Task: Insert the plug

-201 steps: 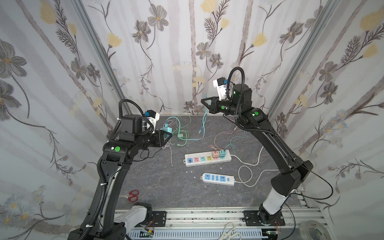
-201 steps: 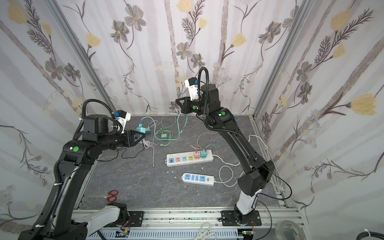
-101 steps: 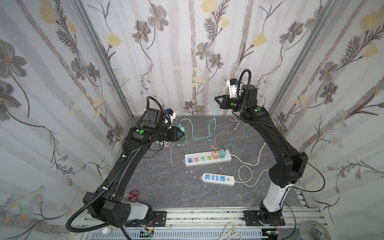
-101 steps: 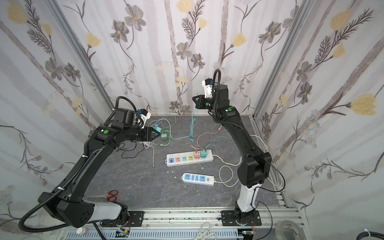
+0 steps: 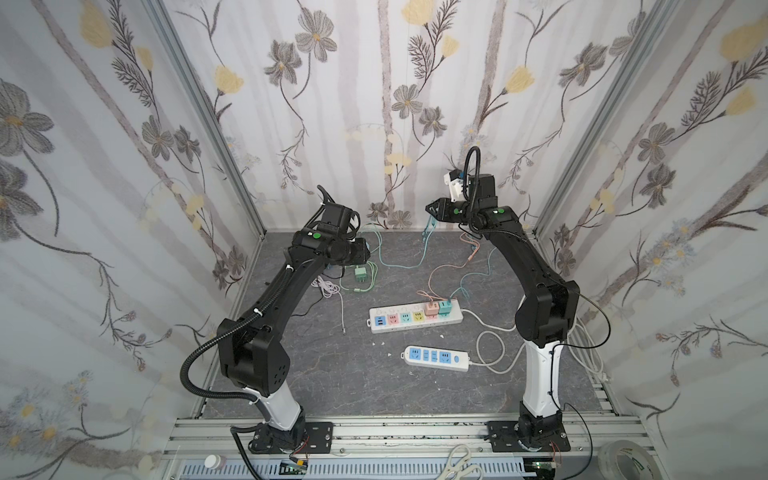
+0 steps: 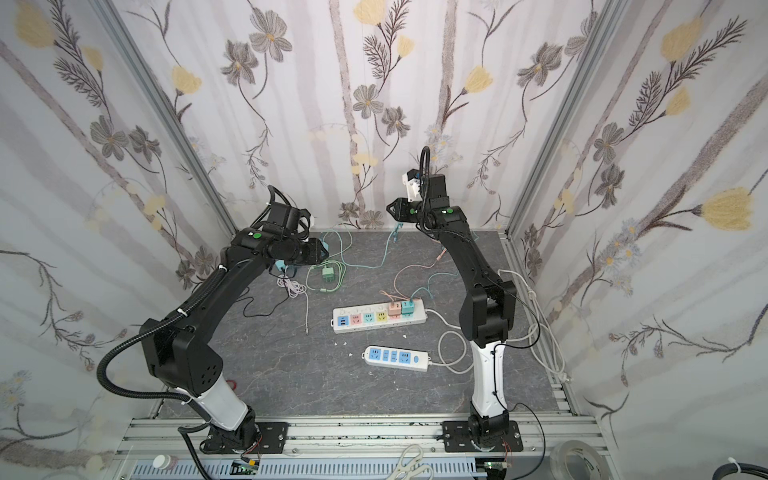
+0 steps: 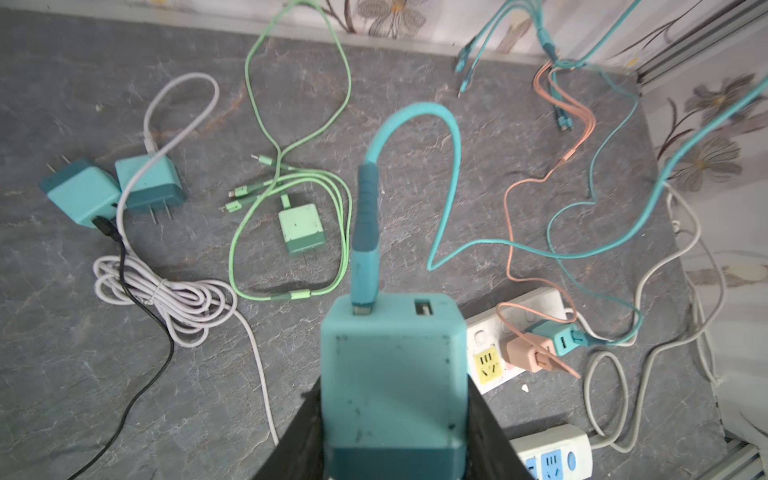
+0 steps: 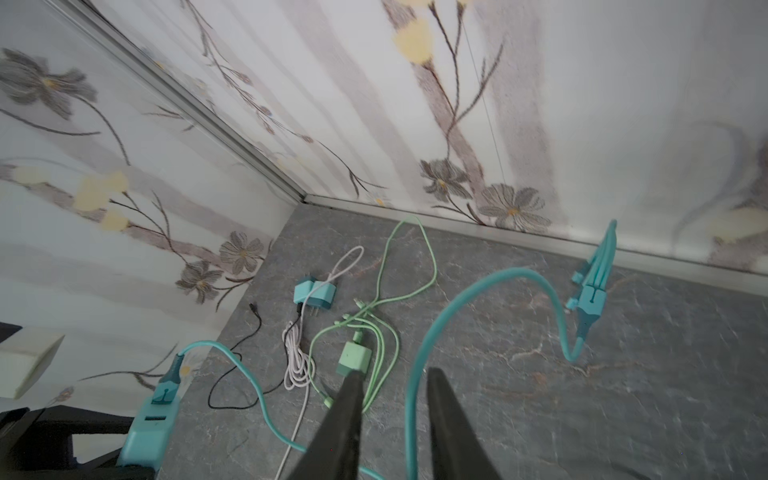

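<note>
On the grey stone-look tabletop (image 5: 332, 374), walled by flowered wallpaper (image 5: 353, 83), cables (image 7: 166, 299) lie tangled. The left gripper (image 7: 392, 415) clamps the teal charger plug (image 7: 390, 361) above the back left, well apart from the power strip (image 5: 415, 322). The right gripper (image 8: 392, 399) stands parted, a teal cable (image 8: 457, 299) running between its fingers.

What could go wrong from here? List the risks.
1. The thick teal cable runs between the open fingers of the right gripper; it could snag and tug the teal plastic charger block askew in the left gripper.
2. Orange cable loops lie across the white power strip beside the pink adapter, crowding free sockets.
</note>
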Available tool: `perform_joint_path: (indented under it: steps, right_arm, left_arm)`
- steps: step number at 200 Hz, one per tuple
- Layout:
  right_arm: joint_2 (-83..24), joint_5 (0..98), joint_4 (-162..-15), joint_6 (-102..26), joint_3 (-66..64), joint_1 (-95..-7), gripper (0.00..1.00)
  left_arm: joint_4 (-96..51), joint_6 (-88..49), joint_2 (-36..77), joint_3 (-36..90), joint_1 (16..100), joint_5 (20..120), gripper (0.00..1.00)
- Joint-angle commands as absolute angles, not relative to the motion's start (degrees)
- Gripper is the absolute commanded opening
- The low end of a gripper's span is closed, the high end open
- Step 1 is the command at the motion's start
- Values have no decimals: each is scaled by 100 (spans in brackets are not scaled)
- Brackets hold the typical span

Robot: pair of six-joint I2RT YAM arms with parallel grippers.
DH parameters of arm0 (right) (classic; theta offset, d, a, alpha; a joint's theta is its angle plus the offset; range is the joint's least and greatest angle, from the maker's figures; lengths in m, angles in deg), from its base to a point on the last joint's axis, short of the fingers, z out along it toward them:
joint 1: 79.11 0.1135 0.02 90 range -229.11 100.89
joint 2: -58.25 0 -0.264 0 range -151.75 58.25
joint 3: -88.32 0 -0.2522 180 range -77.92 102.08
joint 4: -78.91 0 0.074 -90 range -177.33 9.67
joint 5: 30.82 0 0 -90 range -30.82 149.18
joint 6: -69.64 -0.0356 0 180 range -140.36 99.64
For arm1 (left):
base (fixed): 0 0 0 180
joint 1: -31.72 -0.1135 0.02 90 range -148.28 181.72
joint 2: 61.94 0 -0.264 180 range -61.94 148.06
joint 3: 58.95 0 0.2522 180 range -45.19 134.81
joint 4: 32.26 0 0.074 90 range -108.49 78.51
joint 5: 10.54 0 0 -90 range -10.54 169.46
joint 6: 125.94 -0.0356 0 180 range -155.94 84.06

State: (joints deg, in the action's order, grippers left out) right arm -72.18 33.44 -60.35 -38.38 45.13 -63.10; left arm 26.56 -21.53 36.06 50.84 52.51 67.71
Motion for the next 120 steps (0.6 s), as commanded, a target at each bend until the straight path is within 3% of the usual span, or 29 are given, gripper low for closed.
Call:
perform_joint_path:
  steps: [1,86,120]
  right_arm:
    - [-6802,4188,-5611,-3523,3974,-6344,99]
    - [-3799,6055,-7296,-3355,154,-6604,99]
    - [-3414,5531,-7052,-3366,-226,-6847,100]
  left_arm:
    - [2757,-2139,3664,4929,5290,7049,0]
    - [2909,-2570,3781,4687,5427,6804,0]
    - [3030,-2645,3967,4834,5579,6829,0]
